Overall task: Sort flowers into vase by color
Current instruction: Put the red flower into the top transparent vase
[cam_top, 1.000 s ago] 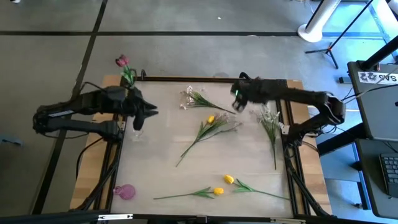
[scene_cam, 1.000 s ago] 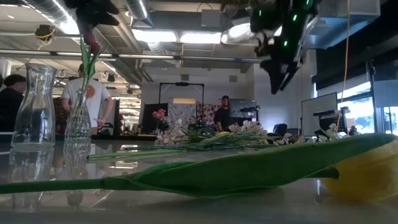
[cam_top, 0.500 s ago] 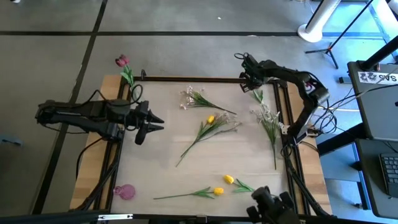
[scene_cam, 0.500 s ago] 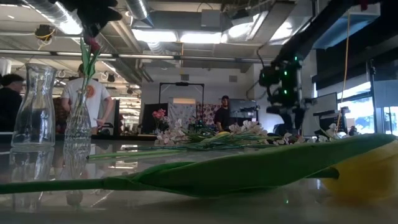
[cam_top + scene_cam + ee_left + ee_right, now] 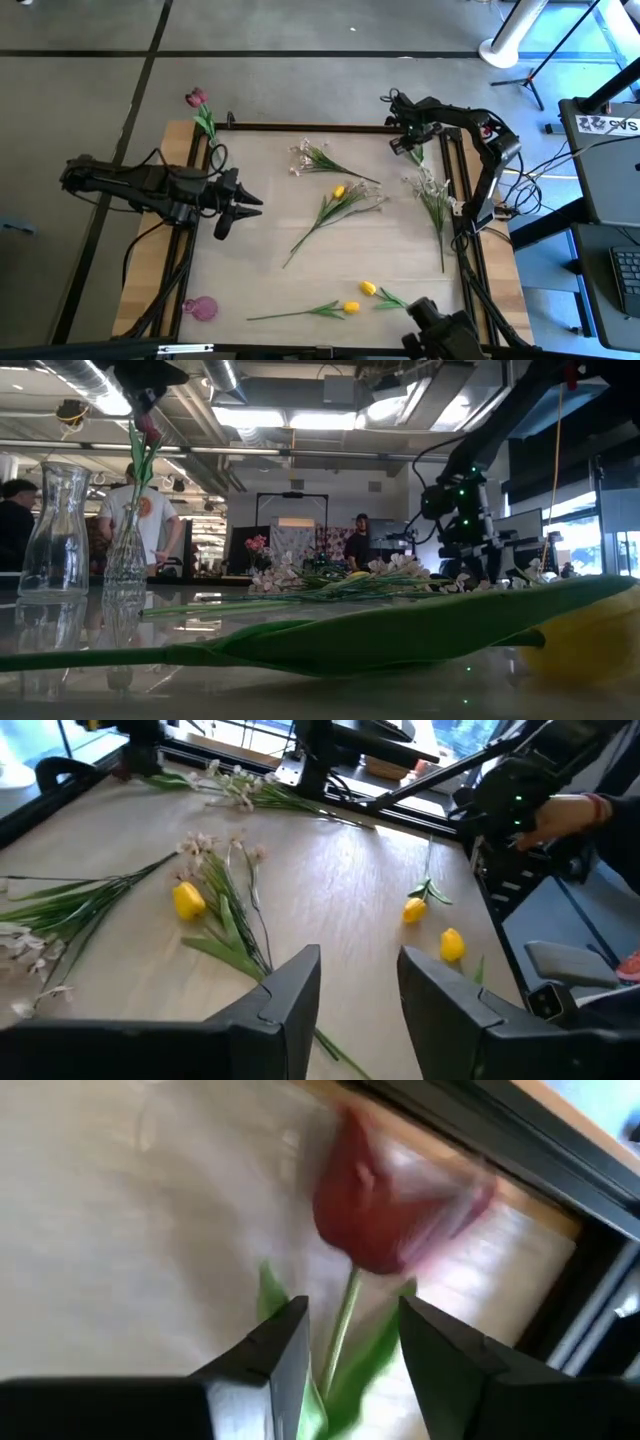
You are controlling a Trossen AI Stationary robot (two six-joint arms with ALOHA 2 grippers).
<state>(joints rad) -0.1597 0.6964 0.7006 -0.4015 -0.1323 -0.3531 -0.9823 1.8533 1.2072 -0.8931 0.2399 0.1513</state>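
A dark red tulip [image 5: 375, 1215] lies on the table at the far right corner, and its green stalk [image 5: 343, 1325] runs between the open fingers of my right gripper [image 5: 405, 137] [image 5: 350, 1350]. The fingers stand on either side of the stalk; whether they touch it I cannot tell. A second red tulip [image 5: 195, 98] [image 5: 148, 428] stands with its stalk in a narrow glass vase [image 5: 126, 555] at the far left, beside an empty glass carafe [image 5: 55, 530]. My left gripper [image 5: 236, 206] [image 5: 358, 990] hovers open over the table's left side. Yellow tulips [image 5: 339, 192] [image 5: 351, 307] [image 5: 368, 288] and white sprays [image 5: 312, 157] [image 5: 432, 193] lie flat.
A pink object [image 5: 200, 308] sits on the table top at the near left corner. A dark object [image 5: 440, 335] reaches in at the near edge, where a person's hand [image 5: 570, 815] shows. A yellow tulip [image 5: 585, 635] lies close before the low camera. People stand in the room behind.
My right gripper has come down over the red tulip at the far right corner. My left gripper has drawn back from the vase toward the near edge. A dark object has come in at the near edge.
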